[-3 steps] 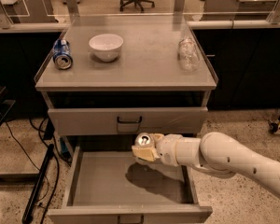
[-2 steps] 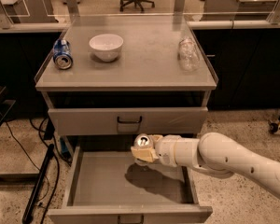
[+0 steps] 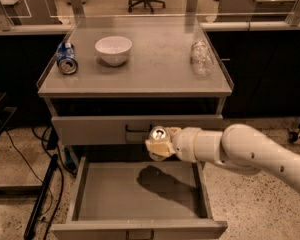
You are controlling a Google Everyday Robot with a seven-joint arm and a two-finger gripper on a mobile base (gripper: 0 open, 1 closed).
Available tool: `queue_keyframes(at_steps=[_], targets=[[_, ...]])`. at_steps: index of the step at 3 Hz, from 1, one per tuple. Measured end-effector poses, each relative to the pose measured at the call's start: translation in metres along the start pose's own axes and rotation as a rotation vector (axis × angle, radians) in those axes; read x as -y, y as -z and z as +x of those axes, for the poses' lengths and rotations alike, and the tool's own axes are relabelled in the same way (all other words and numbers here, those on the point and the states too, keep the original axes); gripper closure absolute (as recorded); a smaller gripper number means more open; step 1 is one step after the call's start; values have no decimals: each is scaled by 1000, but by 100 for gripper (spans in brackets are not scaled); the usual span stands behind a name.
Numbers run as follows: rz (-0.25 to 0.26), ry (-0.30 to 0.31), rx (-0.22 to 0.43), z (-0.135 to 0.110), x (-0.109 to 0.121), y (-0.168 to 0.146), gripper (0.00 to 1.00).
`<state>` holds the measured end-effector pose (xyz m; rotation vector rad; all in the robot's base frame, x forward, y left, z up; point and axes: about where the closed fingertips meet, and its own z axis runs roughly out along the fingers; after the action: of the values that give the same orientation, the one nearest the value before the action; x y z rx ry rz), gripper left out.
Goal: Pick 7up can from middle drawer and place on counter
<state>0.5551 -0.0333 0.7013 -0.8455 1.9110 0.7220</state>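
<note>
My gripper [image 3: 158, 144] is shut on the 7up can [image 3: 157, 135], whose silver top with pull tab shows above the fingers. It holds the can in the air over the back of the open middle drawer [image 3: 140, 196], in front of the closed drawer front above. The drawer's grey floor is bare, with the arm's shadow on it. The counter [image 3: 150, 69] lies above and behind the gripper. My white arm comes in from the right.
On the counter lie a blue can [image 3: 66, 59] on its side at the left, a white bowl [image 3: 113, 50] beside it, and a clear jar [image 3: 201, 59] at the right. A black stand and cables [image 3: 42, 194] are on the floor at the left.
The gripper with the can has risen slightly above the open drawer. Everything else is still.
</note>
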Motion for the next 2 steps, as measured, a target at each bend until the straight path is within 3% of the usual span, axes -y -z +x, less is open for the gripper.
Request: queue_keyframes(at_steps=[1, 2], targets=[[24, 51, 19, -51, 20, 18, 100], [30, 60, 27, -61, 25, 21, 100]])
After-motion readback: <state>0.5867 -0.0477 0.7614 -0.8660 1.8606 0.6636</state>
